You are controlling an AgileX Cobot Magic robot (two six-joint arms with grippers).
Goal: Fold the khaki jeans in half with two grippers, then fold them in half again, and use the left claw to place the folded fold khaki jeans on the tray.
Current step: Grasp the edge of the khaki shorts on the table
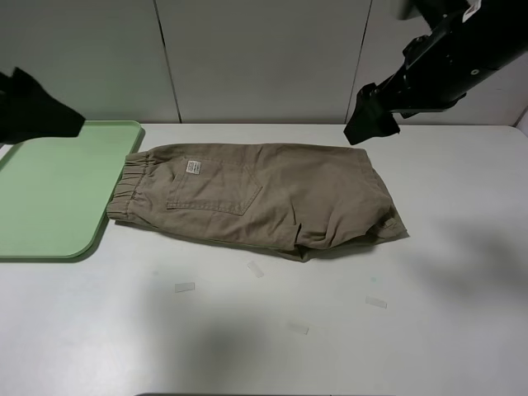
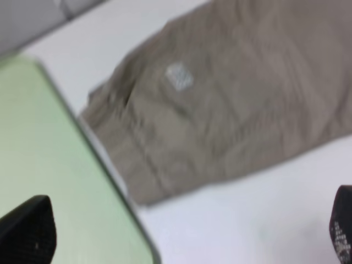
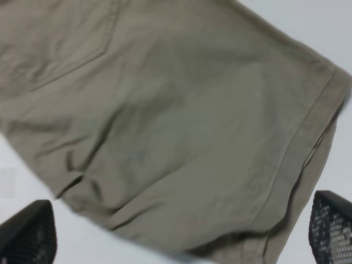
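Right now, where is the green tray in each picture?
Exterior high: the tray is at the left edge, next to the waistband of the khaki jeans.
Left wrist: the tray lies beside that same waistband.
Right wrist: not in it.
Shared landmark: the khaki jeans show in all three views.

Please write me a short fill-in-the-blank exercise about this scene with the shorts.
1. The shorts lie on a white ____.
2. The tray beside them is pale ____.
3. The left tool and the right tool are both ____, holding nothing.
Missing words: table; green; open.
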